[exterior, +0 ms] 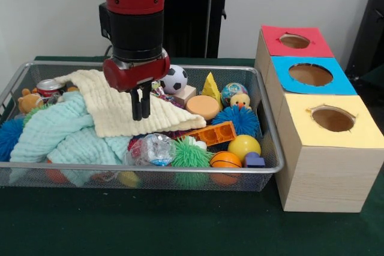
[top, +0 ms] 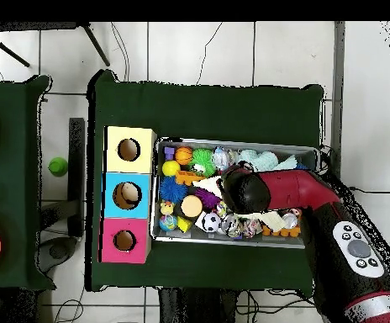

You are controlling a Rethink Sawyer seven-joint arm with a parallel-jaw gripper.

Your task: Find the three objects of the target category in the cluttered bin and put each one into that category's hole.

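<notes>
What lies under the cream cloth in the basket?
The cream cloth rests on a mint cloth. At its lower edge an orange brick shows. Anything beneath its middle is covered.

A robot lab: green-clothed table (top: 207, 109) on tiled floor (top: 198, 50), loose cables (top: 123, 52), plain wall (exterior: 54, 22)

The scene is viewed closely from across the table (exterior: 180, 232), facing the pedestal at its far edge. It is viewed again from high above, straight down, base at the bottom. The bin (exterior: 273, 148) (top: 309, 151) and three boxes (exterior: 324, 166) (top: 113, 195) are shared.
</notes>
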